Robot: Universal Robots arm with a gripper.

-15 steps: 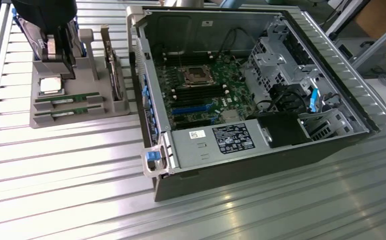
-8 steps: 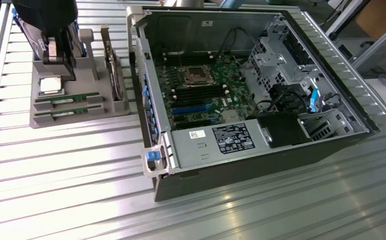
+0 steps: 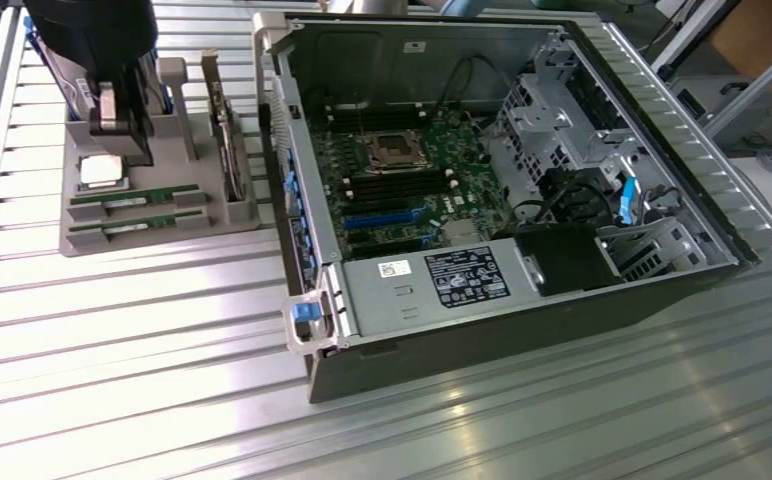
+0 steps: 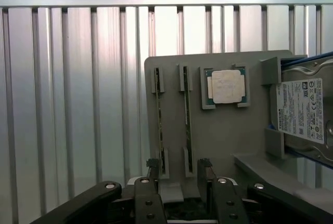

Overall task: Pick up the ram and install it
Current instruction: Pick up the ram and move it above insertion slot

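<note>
Two green ram sticks stand on edge in slots of a grey holder tray [image 4: 218,135]: one ram stick [image 4: 158,125] and a second ram stick [image 4: 188,125] beside it. In the exterior view the ram sticks [image 3: 137,201] lie at the tray's near end. My gripper [image 4: 178,166] hovers above the tray's end, open, with nothing between its fingers [image 4: 152,168]. In the exterior view the gripper [image 3: 126,140] hangs over the tray [image 3: 159,240], close to the silver processor chip.
On the tray also sit a square silver processor chip [image 4: 227,86] and a grey hard drive [image 4: 304,110] standing on edge. An open computer case [image 3: 626,290] with its motherboard [image 3: 406,180] lies at the exterior view's right. The table [image 3: 119,340] is ribbed metal.
</note>
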